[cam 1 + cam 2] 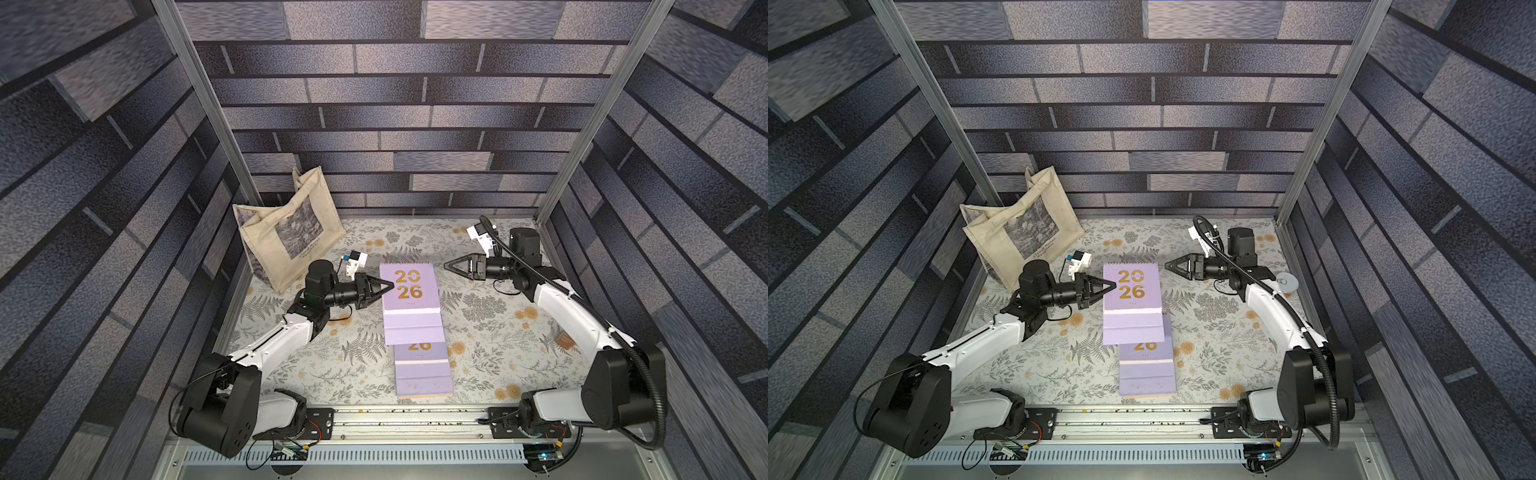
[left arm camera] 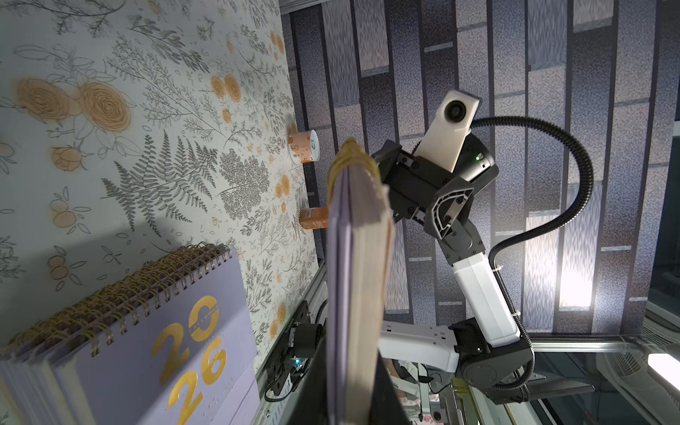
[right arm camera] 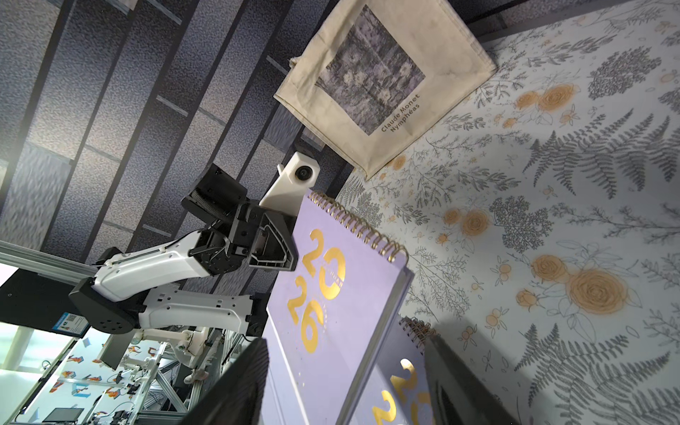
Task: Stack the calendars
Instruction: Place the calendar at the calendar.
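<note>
A lilac calendar with a gold "2026" cover is held above the floral table, my left gripper shut on its left edge. In the left wrist view it shows edge-on between the jaws. Below and nearer the front lies a stack of lilac calendars, partly covered by the held one. My right gripper stands open just right of the held calendar, apart from it, with nothing between its fingers.
A beige tote bag leans at the back left. By the right wall sit a small round tub and a small brown box. A metal rail runs along the front edge.
</note>
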Controlling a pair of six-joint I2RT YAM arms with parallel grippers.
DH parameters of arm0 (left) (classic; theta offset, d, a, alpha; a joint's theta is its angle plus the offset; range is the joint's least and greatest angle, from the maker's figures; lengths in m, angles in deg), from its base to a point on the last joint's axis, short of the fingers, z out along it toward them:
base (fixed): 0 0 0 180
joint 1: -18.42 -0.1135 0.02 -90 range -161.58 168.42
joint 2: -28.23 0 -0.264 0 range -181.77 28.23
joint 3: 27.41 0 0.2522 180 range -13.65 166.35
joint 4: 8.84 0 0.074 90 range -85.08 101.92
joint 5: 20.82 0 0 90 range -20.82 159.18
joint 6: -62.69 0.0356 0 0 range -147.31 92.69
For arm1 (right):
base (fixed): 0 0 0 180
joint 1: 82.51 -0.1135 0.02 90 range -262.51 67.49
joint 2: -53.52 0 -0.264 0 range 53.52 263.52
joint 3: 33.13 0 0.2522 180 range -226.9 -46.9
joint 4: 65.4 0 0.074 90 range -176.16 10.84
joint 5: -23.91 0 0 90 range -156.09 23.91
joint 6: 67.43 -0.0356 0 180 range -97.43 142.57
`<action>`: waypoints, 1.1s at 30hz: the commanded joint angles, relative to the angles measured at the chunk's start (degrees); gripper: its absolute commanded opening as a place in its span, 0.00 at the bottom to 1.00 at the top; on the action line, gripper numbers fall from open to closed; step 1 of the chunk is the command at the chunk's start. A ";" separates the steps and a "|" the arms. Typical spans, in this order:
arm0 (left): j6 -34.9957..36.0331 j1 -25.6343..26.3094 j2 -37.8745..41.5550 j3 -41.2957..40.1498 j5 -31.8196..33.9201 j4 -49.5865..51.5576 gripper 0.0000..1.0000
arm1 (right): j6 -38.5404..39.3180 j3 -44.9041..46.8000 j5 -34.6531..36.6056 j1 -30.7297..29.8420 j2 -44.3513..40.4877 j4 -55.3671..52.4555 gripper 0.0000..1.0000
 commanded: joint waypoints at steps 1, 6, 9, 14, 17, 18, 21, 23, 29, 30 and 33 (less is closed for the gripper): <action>-2.26 -0.01 1.28 0.23 2.26 -7.63 0.00 | 0.14 3.09 -2.98 -0.25 -1.49 -1.27 0.70; -5.97 1.11 -2.35 0.40 2.25 -14.78 0.00 | -0.08 6.88 -6.58 -1.03 -2.07 -0.28 0.70; -6.07 2.30 -3.81 0.81 2.04 -15.77 0.00 | -0.42 8.61 -6.61 -1.88 -3.62 1.92 0.70; -6.07 3.12 -4.29 1.30 1.09 -16.33 0.00 | -1.08 8.56 -7.94 -1.96 -4.12 3.93 0.70; -5.89 3.27 -4.20 1.74 0.48 -16.14 0.00 | -2.60 8.46 -8.64 -2.27 -3.02 6.30 0.70; -5.83 3.35 -4.20 1.87 0.43 -16.22 0.00 | -2.93 8.39 -8.77 -2.46 -2.56 6.71 0.70; -5.58 3.79 -4.19 2.25 0.42 -16.31 0.00 | -3.96 8.31 -9.22 -3.37 -1.06 8.17 0.70; -5.43 4.06 -4.35 2.43 0.21 -16.32 0.00 | -4.38 8.05 -9.06 -4.06 -0.57 9.21 0.70; -5.34 5.00 -4.98 2.94 -0.53 -17.33 0.00 | -5.03 6.50 -8.90 -5.40 1.60 10.33 0.65; -5.24 5.26 -5.07 3.08 -0.84 -17.36 0.00 | -5.22 6.48 -8.59 -5.49 1.78 10.82 0.60; -4.66 6.00 -5.34 3.09 -1.20 -16.96 0.00 | -6.16 6.03 -8.76 -5.91 2.56 12.23 0.29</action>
